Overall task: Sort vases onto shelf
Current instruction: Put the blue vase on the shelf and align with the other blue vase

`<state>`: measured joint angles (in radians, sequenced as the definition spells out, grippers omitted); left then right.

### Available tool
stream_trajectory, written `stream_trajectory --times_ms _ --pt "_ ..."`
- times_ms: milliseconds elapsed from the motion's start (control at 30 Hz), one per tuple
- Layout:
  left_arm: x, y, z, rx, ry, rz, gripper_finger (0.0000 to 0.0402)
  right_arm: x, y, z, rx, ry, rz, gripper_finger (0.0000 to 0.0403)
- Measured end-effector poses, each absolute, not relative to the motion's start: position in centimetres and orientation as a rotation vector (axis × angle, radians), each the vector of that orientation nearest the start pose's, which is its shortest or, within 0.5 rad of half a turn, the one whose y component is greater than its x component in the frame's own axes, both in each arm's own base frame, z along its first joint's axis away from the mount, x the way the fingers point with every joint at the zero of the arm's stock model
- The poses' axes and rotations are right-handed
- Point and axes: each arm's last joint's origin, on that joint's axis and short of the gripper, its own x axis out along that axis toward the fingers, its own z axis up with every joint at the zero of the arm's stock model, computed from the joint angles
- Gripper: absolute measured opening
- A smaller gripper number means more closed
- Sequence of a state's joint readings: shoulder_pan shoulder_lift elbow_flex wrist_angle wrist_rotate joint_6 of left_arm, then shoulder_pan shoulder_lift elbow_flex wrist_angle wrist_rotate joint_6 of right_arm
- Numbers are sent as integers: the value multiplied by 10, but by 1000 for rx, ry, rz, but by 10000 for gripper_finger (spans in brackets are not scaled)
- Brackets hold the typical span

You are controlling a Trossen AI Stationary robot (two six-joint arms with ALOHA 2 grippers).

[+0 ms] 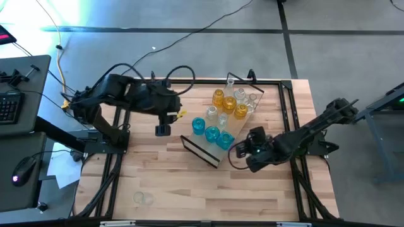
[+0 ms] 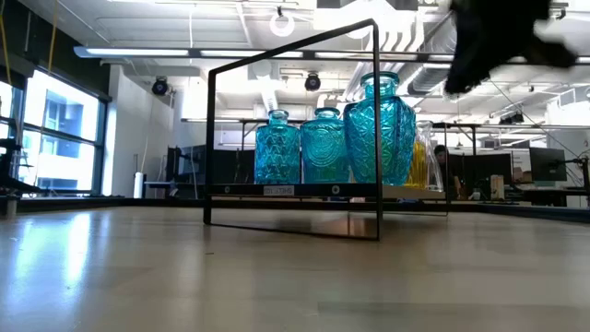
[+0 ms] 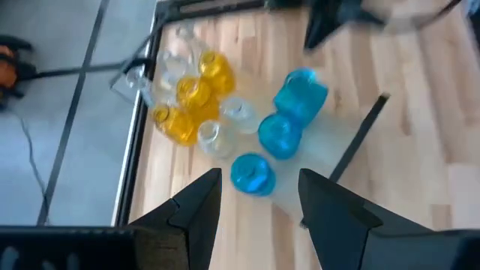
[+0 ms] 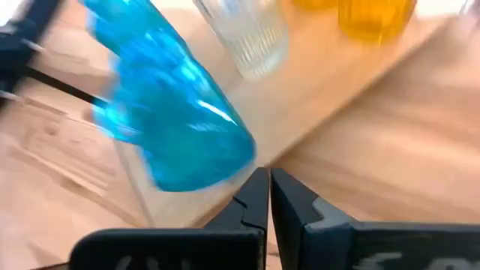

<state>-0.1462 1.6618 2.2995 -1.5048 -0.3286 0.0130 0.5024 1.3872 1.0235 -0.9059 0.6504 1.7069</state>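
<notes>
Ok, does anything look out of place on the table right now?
One clear vase sits alone on the table, near the corner on the left arm's side, far from the shelf that holds the other vases. The shelf also lies diagonal to the table's edges. Nothing looks spilled or broken.

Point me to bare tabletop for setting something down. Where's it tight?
Free: the wide tabletop strip below the shelf, bordered by the front rail, apart from one clear vase near the front-left. Crowded: the shelf, packed with teal vases, amber vases and clear ones, flanked by the left gripper and right gripper.
</notes>
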Motion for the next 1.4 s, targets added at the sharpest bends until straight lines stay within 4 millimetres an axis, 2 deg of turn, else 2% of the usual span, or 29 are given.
stream_trajectory --times_ms 133,267,367,467,600,733,1067,1267,1400 --pt "269 -10 473 207 900 165 170 220 111 295 748 557 -893 0" --pt "272 12 451 107 841 137 170 214 118 338 681 421 -847 0" --pt "268 29 419 69 823 190 170 209 123 362 659 344 -801 0" --pt "257 47 377 -15 842 249 170 206 127 377 647 321 -764 0" --pt "246 62 327 -157 846 264 170 202 127 387 633 312 -749 0" --pt "246 70 299 -239 858 261 170 202 126 391 639 307 -747 0" --pt "268 85 261 -451 931 350 170 203 127 393 666 296 -738 0" --pt "280 88 241 -416 990 429 170 204 128 393 671 293 -734 0" --pt "286 90 237 -428 968 435 158 204 127 394 669 289 -736 0"
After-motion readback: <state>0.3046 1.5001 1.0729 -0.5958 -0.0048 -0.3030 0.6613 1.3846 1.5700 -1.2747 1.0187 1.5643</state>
